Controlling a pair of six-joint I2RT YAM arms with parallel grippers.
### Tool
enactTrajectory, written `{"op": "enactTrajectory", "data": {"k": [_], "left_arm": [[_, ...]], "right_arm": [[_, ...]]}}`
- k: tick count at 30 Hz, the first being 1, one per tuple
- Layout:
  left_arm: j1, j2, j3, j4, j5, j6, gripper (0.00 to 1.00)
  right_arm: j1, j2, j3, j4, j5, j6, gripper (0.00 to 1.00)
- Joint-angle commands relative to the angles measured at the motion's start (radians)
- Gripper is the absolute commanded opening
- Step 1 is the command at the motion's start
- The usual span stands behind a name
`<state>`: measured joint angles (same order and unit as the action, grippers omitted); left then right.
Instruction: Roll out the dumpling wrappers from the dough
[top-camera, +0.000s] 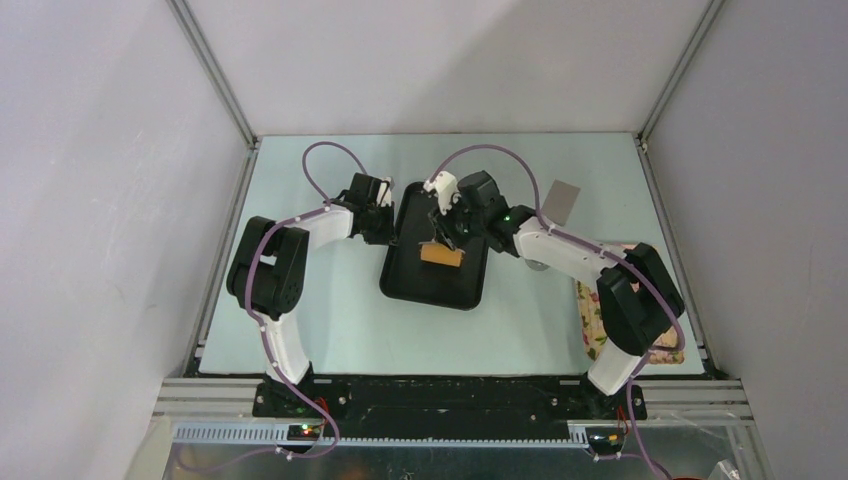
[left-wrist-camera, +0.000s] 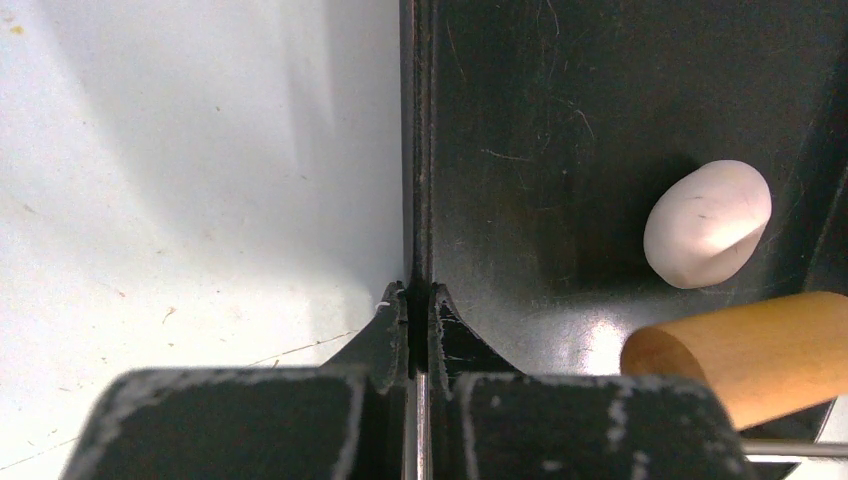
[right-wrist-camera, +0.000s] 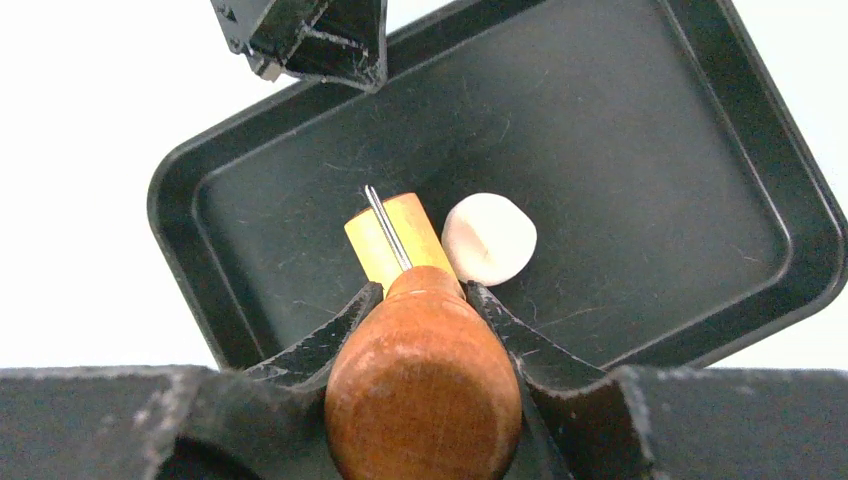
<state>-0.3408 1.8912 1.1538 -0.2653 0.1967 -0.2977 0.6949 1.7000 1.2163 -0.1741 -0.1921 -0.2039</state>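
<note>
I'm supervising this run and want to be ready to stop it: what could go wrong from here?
1. The dough is a round ball under the raised rolling pin; the pin might shove it across the tray instead of flattening it.
2. The left hand pinches only the tray's thin rim, so the tray could pivot or slip under pressure.
3. The right hand grips the rounded handle alone; the pin may twist.

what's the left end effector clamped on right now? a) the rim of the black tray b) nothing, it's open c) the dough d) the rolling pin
a: the left end effector is shut on the rim of the tray, while the dough lies loose inside it.
</note>
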Motion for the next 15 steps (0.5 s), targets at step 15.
{"op": "enactTrajectory", "data": {"k": [15], "left_arm": [[-0.026,0.061,-0.046,-0.104,0.036,0.016,0.00]], "right_arm": [[0.006,0.015,0.089,0.093,0.143,0.022,0.00]]}}
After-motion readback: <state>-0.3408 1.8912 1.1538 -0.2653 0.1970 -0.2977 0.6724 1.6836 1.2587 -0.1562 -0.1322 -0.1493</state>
